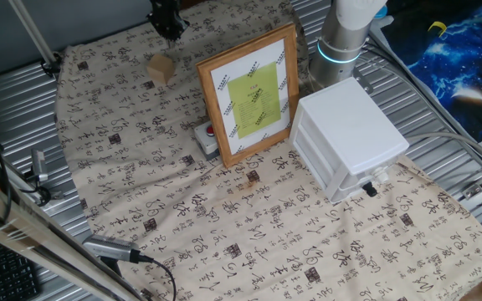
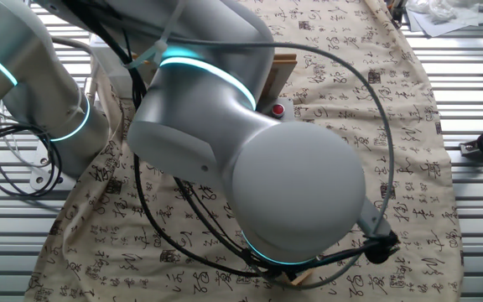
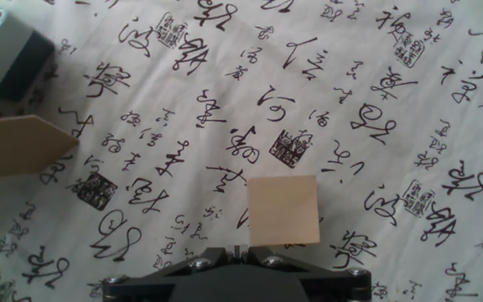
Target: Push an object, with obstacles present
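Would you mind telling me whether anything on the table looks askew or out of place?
Nothing looks damaged or spilled. The picture frame leans back rather than standing straight, and the cloth is wrinkled in front of it.

You've got a calligraphy-print cloth [image 1: 224,217] spread over a ribbed metal table [image 1: 442,109], with a blue starry sheet [image 1: 467,50] far right.

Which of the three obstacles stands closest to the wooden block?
The framed picture. It stands just right of the block, while the grey button box sits lower at its foot and the white drawer unit lies beyond it.
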